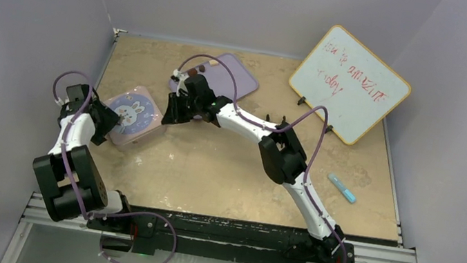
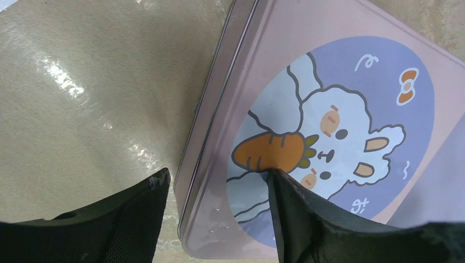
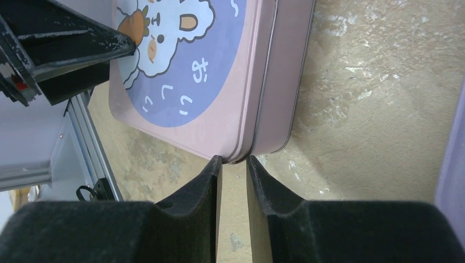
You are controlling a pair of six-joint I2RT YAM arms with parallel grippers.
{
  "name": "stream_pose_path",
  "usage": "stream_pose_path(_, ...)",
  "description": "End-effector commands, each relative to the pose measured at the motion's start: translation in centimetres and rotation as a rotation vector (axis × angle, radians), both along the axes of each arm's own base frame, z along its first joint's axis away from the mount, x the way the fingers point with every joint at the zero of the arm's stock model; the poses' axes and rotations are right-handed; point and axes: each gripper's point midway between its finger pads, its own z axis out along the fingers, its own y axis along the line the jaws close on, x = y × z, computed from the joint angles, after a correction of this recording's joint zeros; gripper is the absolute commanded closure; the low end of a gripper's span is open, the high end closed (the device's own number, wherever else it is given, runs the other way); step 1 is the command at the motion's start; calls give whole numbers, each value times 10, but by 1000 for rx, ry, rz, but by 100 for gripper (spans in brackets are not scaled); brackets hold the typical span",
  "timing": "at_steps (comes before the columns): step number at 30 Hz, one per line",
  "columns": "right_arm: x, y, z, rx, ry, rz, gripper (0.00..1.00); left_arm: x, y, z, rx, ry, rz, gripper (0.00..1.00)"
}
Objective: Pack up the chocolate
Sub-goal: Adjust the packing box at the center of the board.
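A pink tin (image 1: 136, 119) with a rabbit and carrot on its closed lid lies at the table's left. My left gripper (image 1: 105, 117) is open and straddles the tin's near-left corner (image 2: 219, 219). One finger is over bare table and the other rests on the lid (image 2: 356, 82) by the carrot. My right gripper (image 1: 174, 110) has come to the tin's near-right corner. Its jaws (image 3: 233, 160) stand narrowly apart with the corner seam of the tin (image 3: 219, 109) at their tips. A few tiny brown lumps of chocolate (image 1: 203, 69) lie on the lilac tray (image 1: 235, 79) behind the right gripper.
A small whiteboard (image 1: 349, 85) with red writing stands at the back right. A blue marker (image 1: 342, 187) lies at the right. Grey walls close in the table on three sides. The lilac tray's edge (image 3: 452, 153) lies close to the right of the right gripper.
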Motion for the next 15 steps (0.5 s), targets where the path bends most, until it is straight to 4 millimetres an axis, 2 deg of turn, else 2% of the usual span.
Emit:
stream_pose_path(1, -11, 6, 16, 52, -2, 53, 75, 9, 14, 5, 30, 5, 2, 38)
stream_pose_path(6, -14, 6, 9, 45, 13, 80, 71, 13, 19, 2, 39, -8, 15, 44)
stream_pose_path(8, -10, 6, 15, 51, 7, 75, 70, 12, 19, 1, 34, -1, 20, 45)
stream_pose_path(10, -2, 6, 26, 68, -9, 55, 64, 9, 21, 2, 40, 14, 28, 45)
stream_pose_path(13, 8, 8, 46, 100, -36, 30, 61, 5, 30, 18, 78, 46, 60, 39)
stream_pose_path(15, 15, 6, 52, 91, -48, 7, 56, 5, 44, 41, 149, 33, 98, 37)
